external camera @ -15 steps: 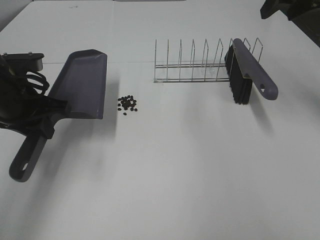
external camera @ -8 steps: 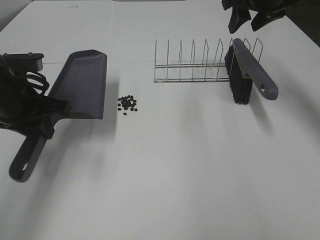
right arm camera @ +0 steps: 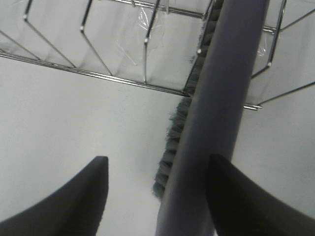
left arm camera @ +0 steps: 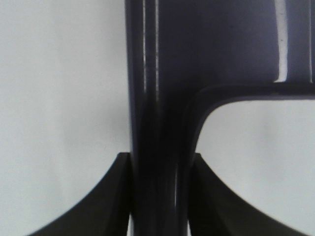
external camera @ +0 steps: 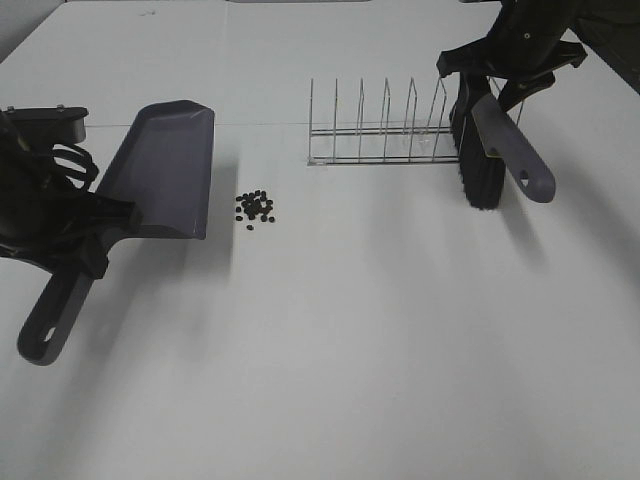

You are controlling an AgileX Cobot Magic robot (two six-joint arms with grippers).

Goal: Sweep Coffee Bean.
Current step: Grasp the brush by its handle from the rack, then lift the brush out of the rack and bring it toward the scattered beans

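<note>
Dustpan held ready by the beans while the right gripper lines up on the brush.

The left gripper (left arm camera: 160, 192) pinches the dustpan (external camera: 165, 170) by its handle, and the pan's open lip faces the coffee beans (external camera: 255, 208). The beans lie in a small heap on the table (external camera: 350, 350) just beside that lip, probably so they can be swept straight in. The brush (external camera: 492, 140) leans in the end slot of the wire rack (external camera: 385, 130) with its bristles down, which leaves its back free to be taken. The right gripper (external camera: 505, 72) hangs over it with its fingers spread, one to the left of the brush and the other over its back, touching nothing. Only the left wrist view shows the fingers pressed against the handle. Only the right wrist view shows the gap on the left side of the brush. Only the high camera shows the beans.
</note>
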